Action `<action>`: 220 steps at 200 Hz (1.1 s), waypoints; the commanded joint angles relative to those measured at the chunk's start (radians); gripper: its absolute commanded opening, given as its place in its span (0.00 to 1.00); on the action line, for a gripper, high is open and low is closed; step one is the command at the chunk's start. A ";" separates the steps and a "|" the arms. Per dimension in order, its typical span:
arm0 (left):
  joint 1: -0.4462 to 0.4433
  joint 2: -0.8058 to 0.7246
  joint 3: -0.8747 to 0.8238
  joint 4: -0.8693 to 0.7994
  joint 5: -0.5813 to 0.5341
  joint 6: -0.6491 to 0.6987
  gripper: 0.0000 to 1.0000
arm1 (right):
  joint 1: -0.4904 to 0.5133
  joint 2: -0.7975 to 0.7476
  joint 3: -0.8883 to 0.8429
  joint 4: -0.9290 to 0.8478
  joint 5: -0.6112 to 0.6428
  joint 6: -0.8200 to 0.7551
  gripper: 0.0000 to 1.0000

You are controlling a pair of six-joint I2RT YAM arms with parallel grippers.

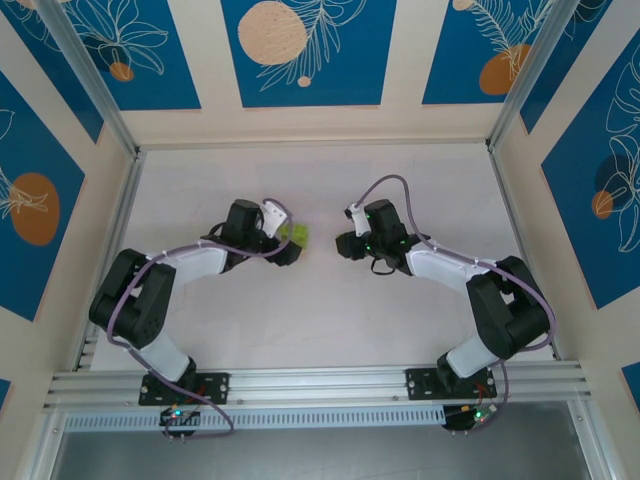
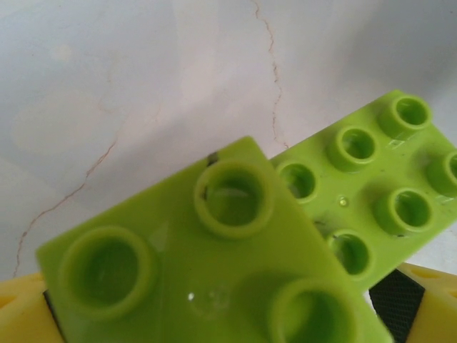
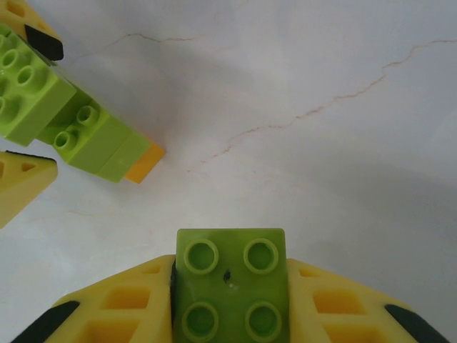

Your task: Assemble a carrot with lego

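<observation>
Between left gripper's open fingers, mid-table: carrot [image 3: 86, 132], glossy lime studded bricks plus orange tip [image 3: 145, 163]. Clamped in right gripper [image 3: 230, 314]: square four-stud lime brick [image 3: 230, 279], smooth plastic. Beneath: matt white table [image 3: 321, 86], hairline cracks.

Glossy plastic lego [image 2: 171, 236], matt tabletop [image 2: 143, 86]

A gap of bare tabletop [image 1: 320, 300] is left between the carrot [image 1: 296, 236], between the left gripper's open fingers, and the square lime-green brick [image 3: 230, 286], gripped by the right gripper [image 1: 346, 246]. Wide free room is seen beyond both, up to the back wall [image 1: 310, 125]; the sides are closed by panelled walls [image 1: 40, 200].
</observation>
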State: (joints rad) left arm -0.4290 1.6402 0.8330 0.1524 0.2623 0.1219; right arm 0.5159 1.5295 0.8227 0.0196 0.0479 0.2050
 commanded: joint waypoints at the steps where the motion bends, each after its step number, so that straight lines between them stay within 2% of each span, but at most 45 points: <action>1: 0.026 0.018 0.036 0.010 0.040 -0.003 0.99 | 0.006 0.009 0.018 -0.016 -0.025 -0.006 0.25; 173: 0.041 0.094 0.148 -0.036 0.178 0.026 0.99 | 0.006 0.036 0.015 -0.020 -0.036 -0.015 0.25; 195: 0.041 0.111 0.168 -0.043 0.200 0.025 0.93 | 0.004 0.037 0.015 -0.024 -0.037 -0.017 0.25; 220: 0.041 0.126 0.191 -0.059 0.229 0.028 0.79 | 0.001 0.037 0.018 -0.026 -0.040 -0.017 0.25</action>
State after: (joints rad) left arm -0.4011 1.7451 0.9817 0.1131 0.4267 0.1333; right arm 0.5175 1.5604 0.8227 0.0090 0.0399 0.2043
